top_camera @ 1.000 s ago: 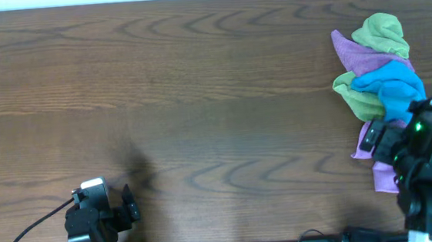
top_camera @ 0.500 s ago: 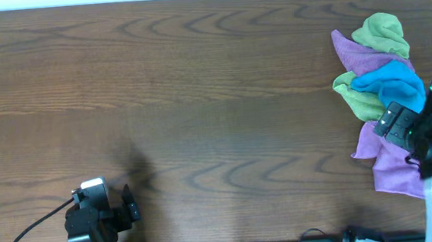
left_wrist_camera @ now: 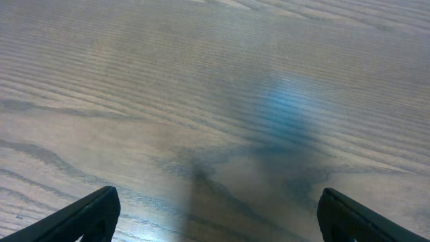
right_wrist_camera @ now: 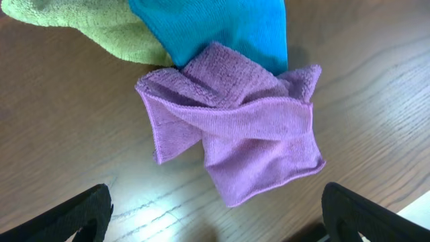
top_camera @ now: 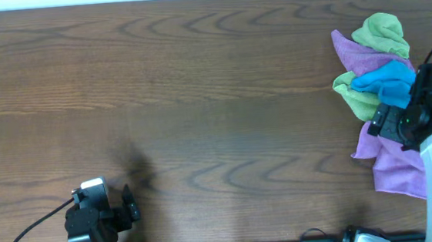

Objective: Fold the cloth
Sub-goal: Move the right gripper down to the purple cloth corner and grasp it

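Observation:
The lilac cloth (right_wrist_camera: 248, 131) lies crumpled on the wooden table at the right, its top edge lying over a bright blue cloth (right_wrist_camera: 215, 27). In the overhead view the lilac cloth (top_camera: 393, 169) spreads toward the front edge. My right gripper (right_wrist_camera: 215, 205) is open and empty, hovering well above the cloth; overhead, the right gripper (top_camera: 390, 121) sits over the pile's middle. My left gripper (left_wrist_camera: 218, 202) is open and empty over bare wood, and in the overhead view it (top_camera: 126, 209) is at the front left.
The blue cloth (top_camera: 387, 80) lies between two olive-green cloths (top_camera: 383, 30) (top_camera: 357, 98), with another lilac fold (top_camera: 350, 52) at the pile's back; whether it is the same cloth I cannot tell. The table's right edge is close to the pile.
My right arm has moved away from the front edge toward the pile's middle, uncovering the lower lilac cloth. The left arm has not moved.

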### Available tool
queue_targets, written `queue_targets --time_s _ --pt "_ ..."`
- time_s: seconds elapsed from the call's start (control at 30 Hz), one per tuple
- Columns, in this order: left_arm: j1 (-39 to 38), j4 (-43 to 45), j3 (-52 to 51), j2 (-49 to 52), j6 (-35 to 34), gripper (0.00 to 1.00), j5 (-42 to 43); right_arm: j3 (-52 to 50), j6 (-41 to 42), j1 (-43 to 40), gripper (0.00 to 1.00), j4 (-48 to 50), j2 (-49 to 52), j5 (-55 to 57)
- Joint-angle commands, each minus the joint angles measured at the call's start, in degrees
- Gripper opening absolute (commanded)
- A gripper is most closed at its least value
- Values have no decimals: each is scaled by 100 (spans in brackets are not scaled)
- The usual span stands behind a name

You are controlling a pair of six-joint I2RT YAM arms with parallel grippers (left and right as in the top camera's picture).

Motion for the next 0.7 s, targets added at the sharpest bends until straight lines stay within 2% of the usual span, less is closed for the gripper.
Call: queue_targets --time_s 0.0,0.23,0.67 --pt "-33 -146 -39 -37 -39 95 -46 90 -197 -52 99 136 39 223" --pt "-33 -146 -39 -37 -39 95 -46 37 -219 -413 99 262 46 398" --pt "-33 -146 -39 -37 -39 95 -46 -61 -553 -2282 99 664 208 -1554"
